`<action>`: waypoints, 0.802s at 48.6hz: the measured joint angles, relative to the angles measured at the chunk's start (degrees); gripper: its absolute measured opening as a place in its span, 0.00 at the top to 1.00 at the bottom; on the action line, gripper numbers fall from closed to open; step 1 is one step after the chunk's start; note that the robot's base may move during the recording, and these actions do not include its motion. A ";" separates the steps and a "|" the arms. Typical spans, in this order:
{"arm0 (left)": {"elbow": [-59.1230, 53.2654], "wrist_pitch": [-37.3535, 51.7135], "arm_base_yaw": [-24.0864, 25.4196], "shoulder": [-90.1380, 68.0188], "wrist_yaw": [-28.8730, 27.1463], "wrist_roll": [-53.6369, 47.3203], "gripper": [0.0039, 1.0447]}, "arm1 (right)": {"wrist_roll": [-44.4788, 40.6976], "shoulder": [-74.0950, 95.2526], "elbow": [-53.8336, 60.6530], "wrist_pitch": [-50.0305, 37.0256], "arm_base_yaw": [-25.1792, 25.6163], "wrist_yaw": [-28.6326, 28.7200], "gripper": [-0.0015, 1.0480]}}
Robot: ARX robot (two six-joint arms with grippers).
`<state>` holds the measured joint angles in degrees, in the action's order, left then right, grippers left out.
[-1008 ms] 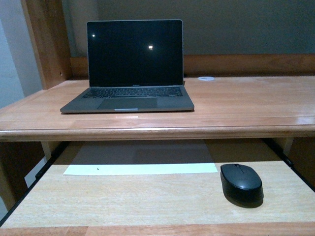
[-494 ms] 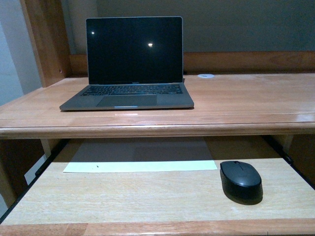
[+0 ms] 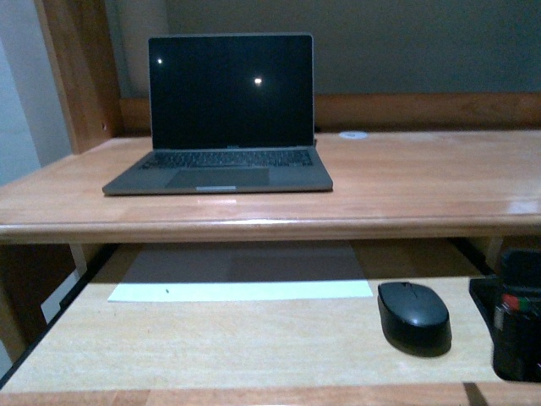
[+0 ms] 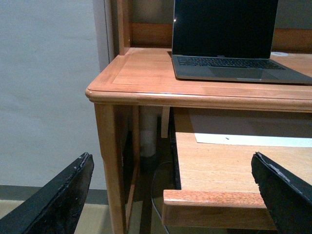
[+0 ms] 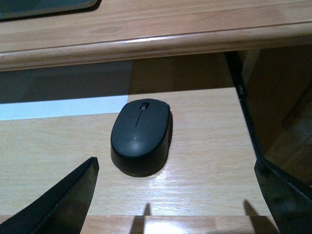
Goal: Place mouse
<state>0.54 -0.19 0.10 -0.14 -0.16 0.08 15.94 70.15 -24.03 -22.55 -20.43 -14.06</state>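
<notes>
The black oval mouse [image 3: 413,317] lies on the right part of the pull-out wooden tray [image 3: 211,347] under the desk top. In the right wrist view the mouse [image 5: 140,136] lies just ahead of my right gripper [image 5: 174,168], which is open and empty, with its jaws spread wide and not touching it. The right gripper [image 3: 517,326] shows at the lower right edge of the front view, right of the mouse. My left gripper [image 4: 171,163] is open and empty, off the tray's front left corner [image 4: 214,207]. It is out of the front view.
An open laptop [image 3: 224,127] with a dark screen stands on the desk top [image 3: 423,178], with a small white disc [image 3: 353,134] behind it to the right. A white paper strip [image 3: 241,291] lies across the back of the tray. The desk edge overhangs the tray.
My right gripper has come into the front view at the lower right, beside the mouse. The mouse and the laptop have not moved.
</notes>
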 joint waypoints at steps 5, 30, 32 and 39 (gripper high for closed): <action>0.00 0.02 0.00 0.00 0.07 0.00 0.06 | 0.68 7.02 -4.24 -0.74 -3.87 -1.51 0.06; 0.00 0.00 0.00 0.00 0.04 0.00 0.06 | 4.87 28.30 -16.20 -4.48 -3.32 -4.66 0.06; 0.00 0.02 0.00 0.00 0.07 0.00 0.06 | 5.07 29.24 -16.85 -4.35 -3.30 -4.59 0.06; 0.00 0.00 0.00 0.00 0.04 0.00 0.06 | 5.20 32.76 -18.88 -3.76 -3.19 -5.03 0.06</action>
<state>0.54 -0.19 0.10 -0.14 -0.12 0.08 21.15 102.91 -42.92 -26.30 -23.62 -19.09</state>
